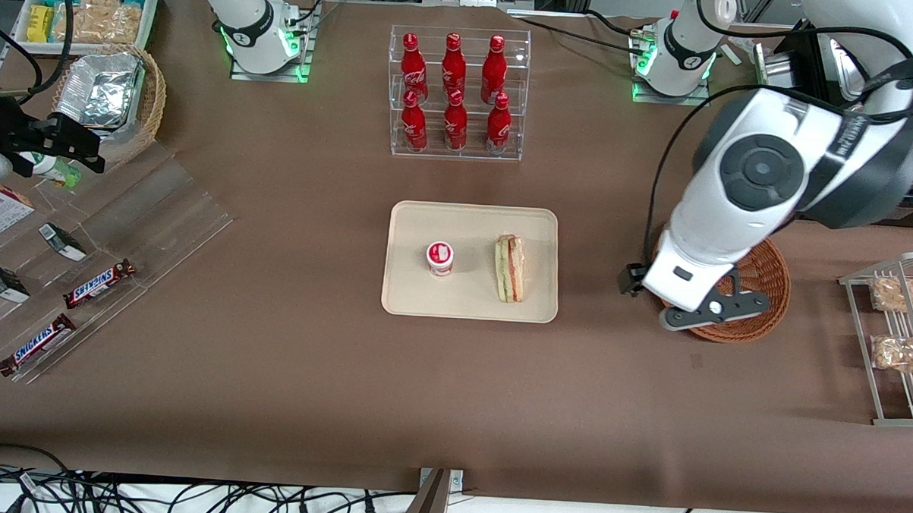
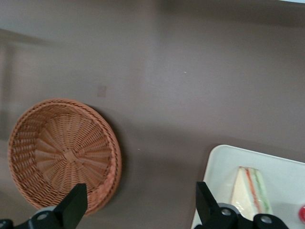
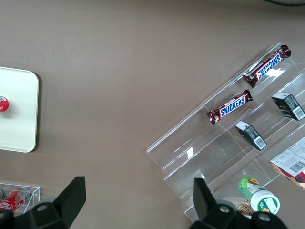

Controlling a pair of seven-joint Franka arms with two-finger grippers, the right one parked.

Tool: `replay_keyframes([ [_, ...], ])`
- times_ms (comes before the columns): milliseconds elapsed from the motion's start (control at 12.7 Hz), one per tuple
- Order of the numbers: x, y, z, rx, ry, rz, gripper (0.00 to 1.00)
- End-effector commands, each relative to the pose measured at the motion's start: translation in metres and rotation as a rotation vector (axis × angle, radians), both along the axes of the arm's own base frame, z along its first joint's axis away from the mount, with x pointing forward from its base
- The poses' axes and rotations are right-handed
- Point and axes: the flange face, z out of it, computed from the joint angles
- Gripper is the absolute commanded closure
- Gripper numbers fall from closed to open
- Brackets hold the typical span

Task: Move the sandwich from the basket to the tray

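In the front view, the brown desk (image 1: 269,402) carries a cream tray (image 1: 405,300) in the middle; on it the sandwich (image 1: 510,268) lies beside one small red-lidded cup (image 1: 440,257). Farther from the camera stands a clear rack (image 1: 458,93) with six red cola bottles (image 1: 453,59). Toward the working arm's end, the round reddish-brown basket (image 1: 766,298) is partly hidden by the left arm, and the gripper (image 1: 709,311) hangs over its rim. Near it is a wire rack (image 1: 890,340) with bagged snacks. Toward the parked arm's end lie two Snickers bars (image 1: 99,283) on a clear stepped stand (image 1: 146,215), a tan basket with foil containers (image 1: 101,92) and a white bin of snacks (image 1: 85,12). In the left wrist view, the basket (image 2: 64,155) holds nothing, the fingers (image 2: 74,207) are spread wide apart with nothing between them, and the sandwich (image 2: 251,191) rests on the tray (image 2: 219,171). In the right wrist view, two Snickers bars (image 3: 229,107), two small dark boxes (image 3: 250,136) and one green bottle (image 3: 259,195) are seen.
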Motion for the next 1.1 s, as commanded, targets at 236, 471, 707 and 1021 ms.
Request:
replay_keyframes([
  [236, 0.029, 0.122, 0.008, -0.062, 0.092, -0.123, 0.00],
  [471, 0.036, 0.176, -0.016, -0.139, 0.156, -0.196, 0.00],
  [707, 0.033, 0.206, -0.004, -0.224, 0.136, -0.231, 0.00],
  [1021, 0.032, 0.193, 0.003, -0.199, 0.131, -0.244, 0.00],
])
